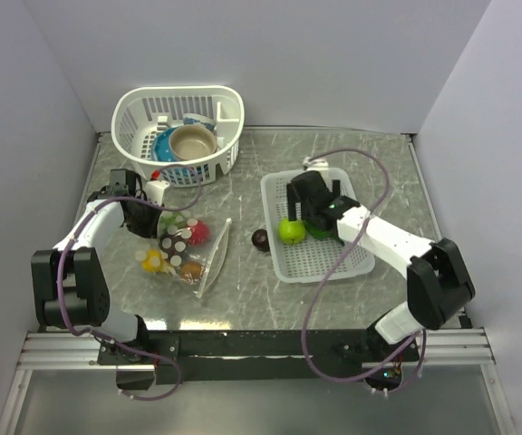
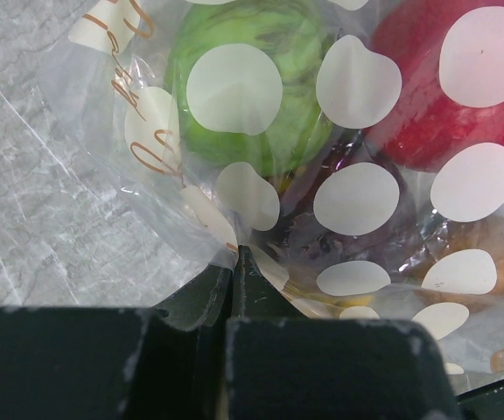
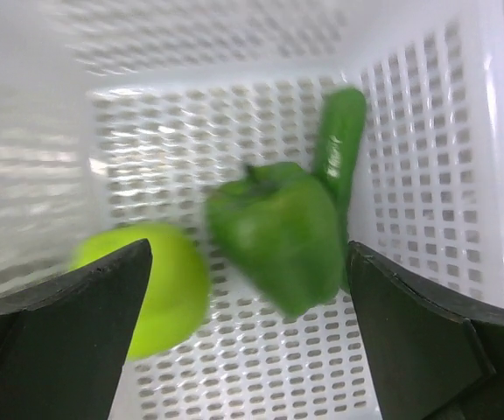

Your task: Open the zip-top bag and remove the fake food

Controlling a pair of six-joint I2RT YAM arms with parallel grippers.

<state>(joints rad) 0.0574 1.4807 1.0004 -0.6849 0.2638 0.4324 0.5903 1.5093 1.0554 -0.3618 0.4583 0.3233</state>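
Note:
The clear polka-dot zip-top bag [image 1: 188,258] lies left of centre with red, yellow and orange fake food inside. My left gripper [image 1: 155,220] is shut on the bag's far-left edge; its wrist view shows the plastic [image 2: 147,201] pinched between closed fingers [image 2: 265,302], with a lime-green piece [image 2: 243,79], a red piece [image 2: 453,87] and a dark maroon piece [image 2: 357,223] behind the film. My right gripper [image 1: 308,216] is open over the white mesh tray [image 1: 333,258], above a lime-green fruit [image 3: 160,284] and a green pepper [image 3: 278,232]. A dark maroon piece [image 1: 261,239] lies on the table between bag and tray.
A white basket [image 1: 179,131] holding a blue bowl and a tan cup stands at the back left. A long green vegetable [image 3: 339,144] lies by the tray's right wall. Grey walls close off both sides of the table.

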